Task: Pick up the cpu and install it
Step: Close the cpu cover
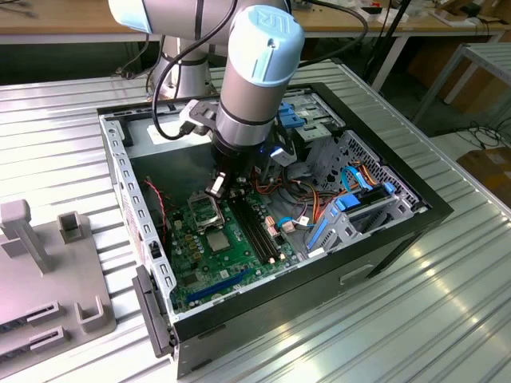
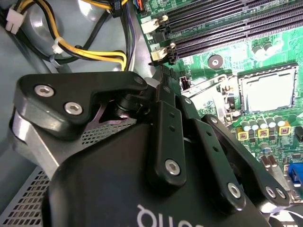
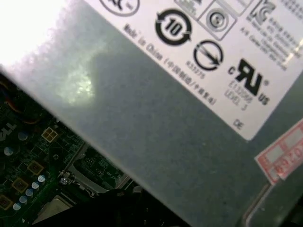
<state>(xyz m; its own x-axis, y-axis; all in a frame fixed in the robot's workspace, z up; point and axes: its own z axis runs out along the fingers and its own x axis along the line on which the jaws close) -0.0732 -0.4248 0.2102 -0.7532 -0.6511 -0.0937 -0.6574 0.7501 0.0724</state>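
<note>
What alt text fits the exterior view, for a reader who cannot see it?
A robot arm reaches down into an open computer case on a ribbed metal table, its gripper low over the green motherboard. The silver-grey cpu lies on the board near the gripper.

Arm [image 1: 257,72] bending down into open computer case [image 1: 319,281] sitting on ribbed counter [image 1: 64,136], hand [image 1: 215,188] hovering over green motherboard [image 1: 204,267]
</note>
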